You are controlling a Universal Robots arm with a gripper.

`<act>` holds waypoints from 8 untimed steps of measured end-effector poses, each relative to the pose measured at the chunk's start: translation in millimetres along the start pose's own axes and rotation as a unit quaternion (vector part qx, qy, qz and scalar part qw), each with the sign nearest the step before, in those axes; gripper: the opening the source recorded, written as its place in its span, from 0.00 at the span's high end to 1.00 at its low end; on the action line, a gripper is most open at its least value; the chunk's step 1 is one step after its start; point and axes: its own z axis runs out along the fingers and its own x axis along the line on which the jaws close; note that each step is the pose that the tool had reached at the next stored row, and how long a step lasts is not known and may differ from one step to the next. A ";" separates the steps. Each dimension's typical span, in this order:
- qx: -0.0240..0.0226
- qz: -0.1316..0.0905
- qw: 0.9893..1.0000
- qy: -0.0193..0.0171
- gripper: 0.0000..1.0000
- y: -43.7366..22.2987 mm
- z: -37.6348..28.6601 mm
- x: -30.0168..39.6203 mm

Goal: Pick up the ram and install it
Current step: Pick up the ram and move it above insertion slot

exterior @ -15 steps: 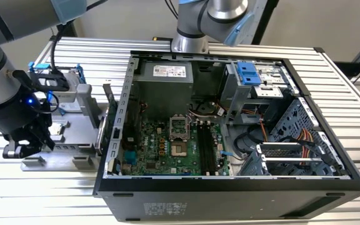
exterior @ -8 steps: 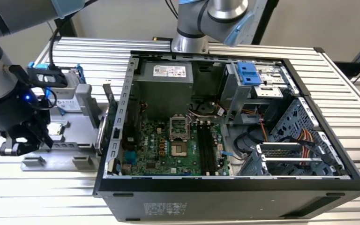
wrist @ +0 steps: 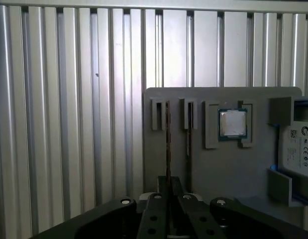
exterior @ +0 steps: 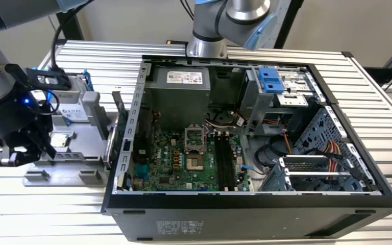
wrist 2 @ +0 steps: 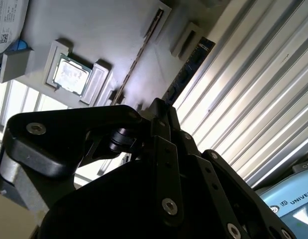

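Observation:
The ram (wrist: 167,139) is held on edge above the outermost slot of the grey parts holder (wrist: 218,164), seen as a thin line. In the second wrist view it shows as a bluish-green stick (wrist 2: 193,62). My gripper (wrist: 168,183) sits at the ram's near end, its fingers drawn together on the ram's edge. In the second wrist view the gripper (wrist 2: 161,112) meets the ram's end. In the exterior view the gripper (exterior: 39,153) hangs over the holder (exterior: 67,176) at the exterior view's left. The long black motherboard slots (exterior: 224,158) lie inside the open computer case (exterior: 250,201).
A second thin stick (wrist: 189,139) stands in the neighbouring slot. The holder also carries a square silver processor chip (wrist: 233,123) and a hard drive (wrist: 303,144) with a blue bracket. A second robot arm's base (exterior: 206,48) rises behind the case. Ribbed aluminium table (wrist: 69,124) surrounds everything.

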 end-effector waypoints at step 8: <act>0.000 0.000 1.000 0.000 1.00 0.1 -9.7 -0.7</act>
